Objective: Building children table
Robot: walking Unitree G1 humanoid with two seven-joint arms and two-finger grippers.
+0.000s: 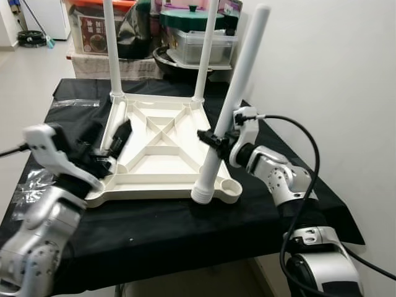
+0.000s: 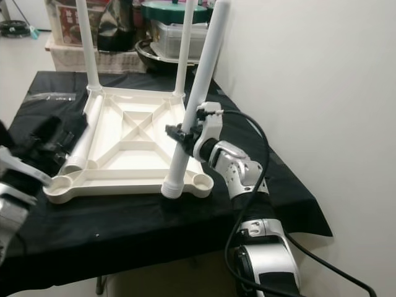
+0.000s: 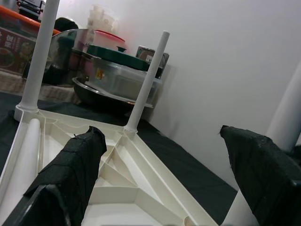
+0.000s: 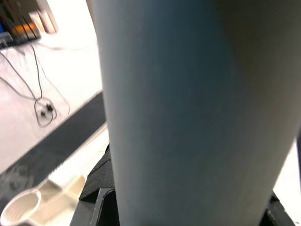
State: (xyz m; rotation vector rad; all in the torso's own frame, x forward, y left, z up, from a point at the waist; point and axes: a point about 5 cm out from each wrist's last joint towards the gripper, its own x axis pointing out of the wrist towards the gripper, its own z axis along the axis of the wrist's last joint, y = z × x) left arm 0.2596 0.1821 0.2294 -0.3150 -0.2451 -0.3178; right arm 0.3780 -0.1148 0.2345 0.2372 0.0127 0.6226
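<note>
An upside-down white tabletop (image 1: 162,162) lies on a black-covered table (image 1: 173,229). Two white legs stand upright in its far corners, one on the left (image 1: 113,49) and one on the right (image 1: 206,43). A third leg (image 2: 83,146) lies loose along the tabletop's left side. My right gripper (image 1: 213,140) is shut on a fourth leg (image 1: 245,68), which is tilted. Its lower end (image 1: 203,193) is at the near right corner, just beside the round socket (image 1: 230,185). My left gripper (image 3: 160,134) hovers open over the near left part, close to the lying leg, holding nothing.
Behind the table stand a storage box (image 1: 93,28), a metal bowl (image 1: 179,62) and a clear container under a green lid (image 1: 193,20). A white wall (image 1: 334,74) runs close along the right. A clear plastic bag (image 1: 74,103) lies on the cloth at the far left.
</note>
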